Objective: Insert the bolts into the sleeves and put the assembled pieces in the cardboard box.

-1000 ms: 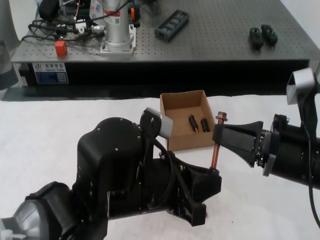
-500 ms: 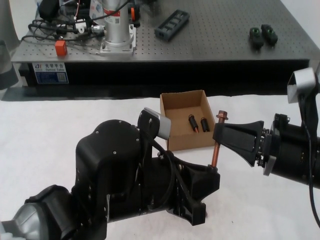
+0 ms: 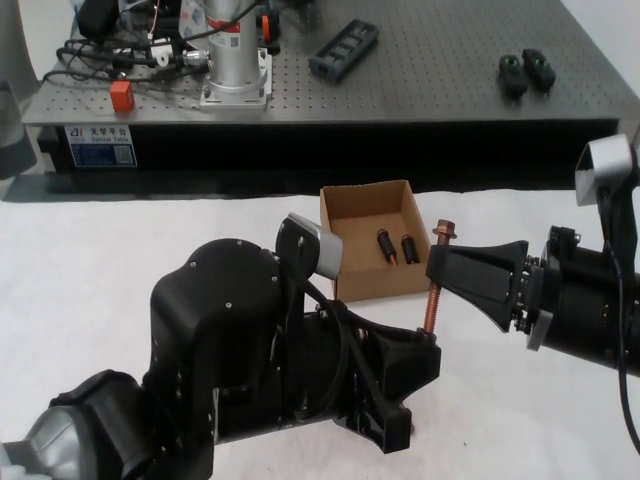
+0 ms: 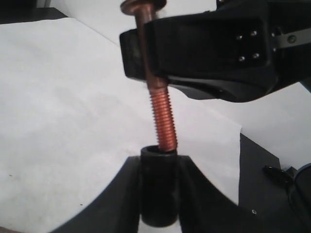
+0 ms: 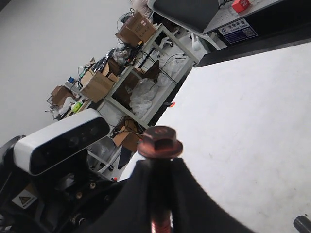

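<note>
Copper bolt (image 4: 159, 104), upright, held below its head by the right pincer (image 3: 436, 268); its tip sits in the mouth of the black sleeve (image 4: 158, 199) directly beneath, clamped by the left pincer (image 4: 159, 167).

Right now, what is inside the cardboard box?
A dark piece and a second piece lie on the cardboard box floor; the left arm's camera covers its near corner.

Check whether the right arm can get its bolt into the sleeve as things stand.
Probably yes. The right tool holds the bolt upright with its tip at the open mouth of the sleeve, which the left tool grips; nothing lies between them.
</note>
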